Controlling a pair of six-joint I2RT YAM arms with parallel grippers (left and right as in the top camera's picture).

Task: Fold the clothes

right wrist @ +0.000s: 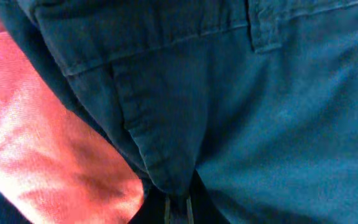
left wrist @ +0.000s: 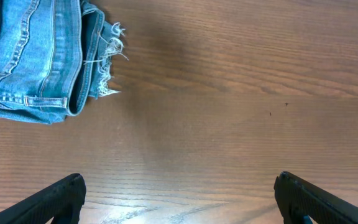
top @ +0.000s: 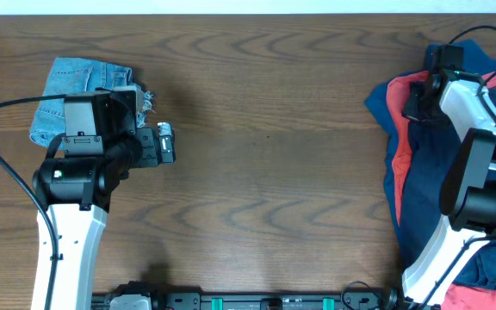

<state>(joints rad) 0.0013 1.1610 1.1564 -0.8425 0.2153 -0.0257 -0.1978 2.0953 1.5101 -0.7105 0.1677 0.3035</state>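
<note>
**Right fingers** (right wrist: 178,209): clenched on a narrow fold of the dark-navy shorts (right wrist: 241,106), taken at a stitched seam below the waistband. The shorts lie on top of the pile of clothes (top: 416,189) at the right side of the table (top: 265,129). A coral-red garment (right wrist: 39,155) lies against them underneath.

**Left fingers** (top: 167,142): released and spread wide, holding nothing. They hang over bare wood just beside the frayed hem of the denim shorts (top: 76,86), which lie folded at the far left.

**Risks, as judged:**
- The pinch is small and sits close to the tips, so a lift could let the fabric slip free.
- The shorts overlap the coral-red piece and the blue layers. A pull may drag these neighbours along or tumble the pile toward the right edge.
- A hold at one point would leave the garment hanging bunched and hard to lay flat.
- The left arm stands well apart from the pile, so any help from it calls for a long reach across.

**Surface:** dark wood-grain table, matt, bare across the middle. A black rail with green fittings (top: 265,301) runs along the near edge.

**Room:** only a pale strip shows beyond the far edge; nothing more can be told.
</note>
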